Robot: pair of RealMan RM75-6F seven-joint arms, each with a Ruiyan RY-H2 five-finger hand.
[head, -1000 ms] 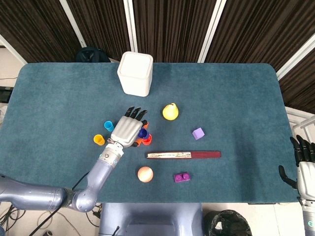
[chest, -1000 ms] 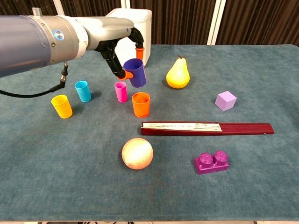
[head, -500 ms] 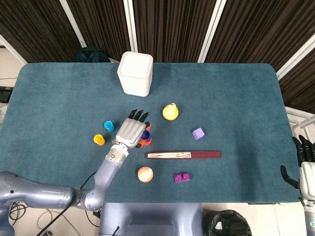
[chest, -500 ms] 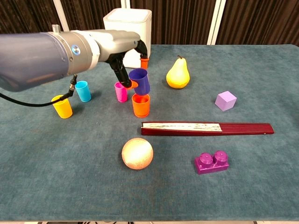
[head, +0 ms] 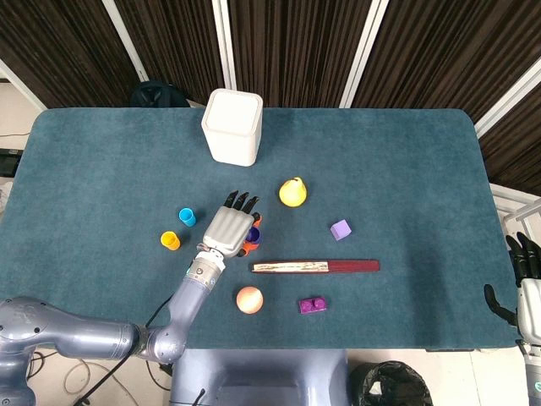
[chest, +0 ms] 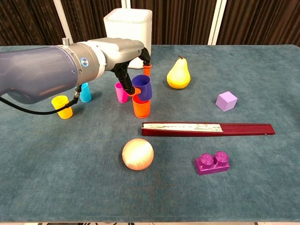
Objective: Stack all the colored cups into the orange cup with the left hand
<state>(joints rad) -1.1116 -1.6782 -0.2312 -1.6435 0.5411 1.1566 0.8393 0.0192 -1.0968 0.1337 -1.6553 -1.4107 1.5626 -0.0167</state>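
The left robot hand [chest: 132, 70] reaches in from the left over the teal felt counter [chest: 262, 187], its dark fingers [chest: 123, 79] pinching a dark blue plastic cup [chest: 142, 87]. That cup is tilted, with its base entering the mouth of the upright orange plastic cup [chest: 141, 106] near the counter's middle. It looks only partly seated, and the grip is not let go.

Just left of the orange cup, touching or nearly touching the fingers, stands a small magenta plastic cup [chest: 121, 92]. Further left, partly hidden behind the arm, is a cyan plastic cup [chest: 85, 92], and nearer and further left again a yellow plastic cup [chest: 61, 107]. These three stand loose on the counter, so, as a judgement, the stacking is at its first cup, with three left to fetch.

Beyond the cups, a yellow pear [chest: 178, 74] sits to the right, a white square bin [chest: 127, 26] at the far side, and a closed dark red folding fan [chest: 208, 128] lies just near of the orange cup.

The right robot hand [head: 527, 292] hangs off the counter's right edge, fingers apart, holding nothing.
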